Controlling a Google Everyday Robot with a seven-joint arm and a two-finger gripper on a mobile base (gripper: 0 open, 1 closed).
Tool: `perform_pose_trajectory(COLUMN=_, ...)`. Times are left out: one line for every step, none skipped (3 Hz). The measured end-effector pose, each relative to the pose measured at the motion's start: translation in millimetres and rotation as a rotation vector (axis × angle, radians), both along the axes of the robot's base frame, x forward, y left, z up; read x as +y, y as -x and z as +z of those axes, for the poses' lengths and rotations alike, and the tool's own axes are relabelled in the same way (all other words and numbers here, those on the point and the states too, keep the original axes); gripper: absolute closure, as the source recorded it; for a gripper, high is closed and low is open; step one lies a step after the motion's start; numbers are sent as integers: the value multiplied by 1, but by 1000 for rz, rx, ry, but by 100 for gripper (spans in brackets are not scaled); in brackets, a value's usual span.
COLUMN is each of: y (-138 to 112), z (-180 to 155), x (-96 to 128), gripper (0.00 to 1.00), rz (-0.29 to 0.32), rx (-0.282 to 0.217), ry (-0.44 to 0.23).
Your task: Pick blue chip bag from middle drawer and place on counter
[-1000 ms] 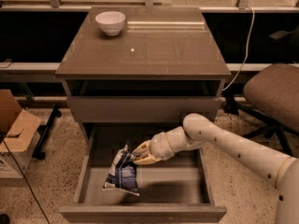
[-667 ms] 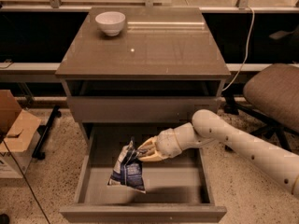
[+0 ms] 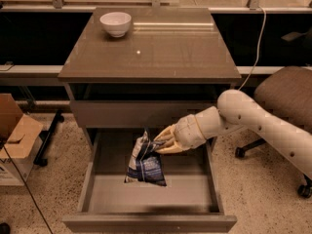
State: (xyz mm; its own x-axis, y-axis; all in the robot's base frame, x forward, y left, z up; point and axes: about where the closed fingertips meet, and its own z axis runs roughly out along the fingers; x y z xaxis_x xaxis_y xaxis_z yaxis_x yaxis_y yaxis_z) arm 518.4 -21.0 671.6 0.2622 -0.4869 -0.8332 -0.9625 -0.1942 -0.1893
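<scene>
The blue chip bag [image 3: 145,162] hangs by its top corner from my gripper [image 3: 159,143], lifted above the floor of the open middle drawer [image 3: 146,195]. The gripper is shut on the bag's upper right edge. My white arm reaches in from the right. The bag is crumpled, dark blue with white patches. The counter [image 3: 161,48] is the glossy grey-brown cabinet top above, with a closed drawer front [image 3: 122,113] between it and the open drawer.
A white bowl [image 3: 115,23] stands on the counter's back left corner. A brown office chair [image 3: 285,101] stands to the right of the cabinet. A cardboard box [image 3: 14,135] sits on the floor at the left. A cable [image 3: 256,48] hangs at the back right.
The gripper has risen and moved right with the bag. The bag has left the drawer floor and now hangs upright above it.
</scene>
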Motion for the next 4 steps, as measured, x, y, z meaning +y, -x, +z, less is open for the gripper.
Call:
perform_pose_trajectory(y=-2, z=55, x=-14, gripper=100, rz=6, rx=-87, ry=70)
perform_pose_trajectory(y=-6, z=107, x=-26, gripper=100, rz=0, rx=-171, ry=129)
perform_pose_trajectory(y=-13, z=150, x=-35, gripper=100, rz=-9, rx=-233, ry=184)
perform_pose_trajectory(y=-23, z=186, x=-44, gripper=100, rz=-25, rx=-292, ry=225)
